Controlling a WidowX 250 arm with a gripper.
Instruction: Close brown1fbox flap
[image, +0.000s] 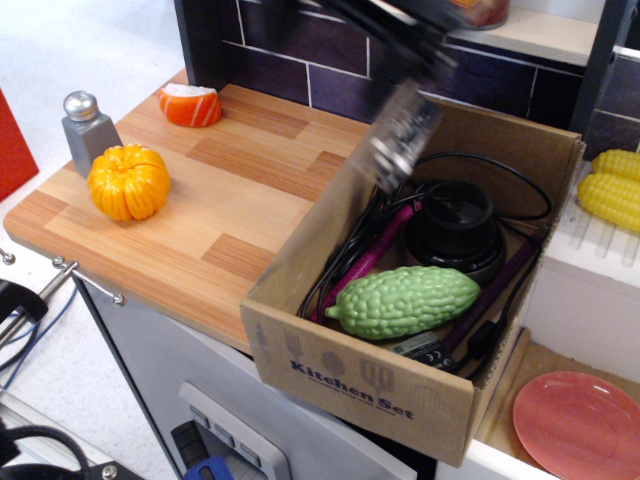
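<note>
Cardboard, plain brown and a little scuffed at the corners, makes up the large box (370, 385) that sits at the right end of the wooden counter (200, 220), its near long side printed in dark blue with "Kitchen Set" and a row of utensil outlines. The box is open at the top. Its flap (330, 225) stands nearly upright along the left edge, seen almost edge-on, so that only its inner brown face and thin rim show; the small block handle with a silver tip (400, 140) sticks out near the flap's top edge, blurred. Above it a dark, smeared shape, the gripper (400, 35), crosses the top of the view toward the handle; it is too blurred to tell whether its fingers are apart or closed, or whether they touch the handle at all. Inside the box lie a bumpy green gourd (405, 300) toward the front, a round black device (455, 228) behind it, two purple sticks (370, 255) slanting along the sides, and loops of black cable (500, 185) along the back wall. On the counter to the left stand an orange pumpkin (128, 182) and, just behind it, a grey shaker with a silver cap (85, 130); farther back, near the dark tiled wall, rests an orange and white piece of sushi (190, 105). To the right of the box, yellow corn cobs (612, 190) lie on a white rack, and a pink plate (580, 420) sits lower down.
</note>
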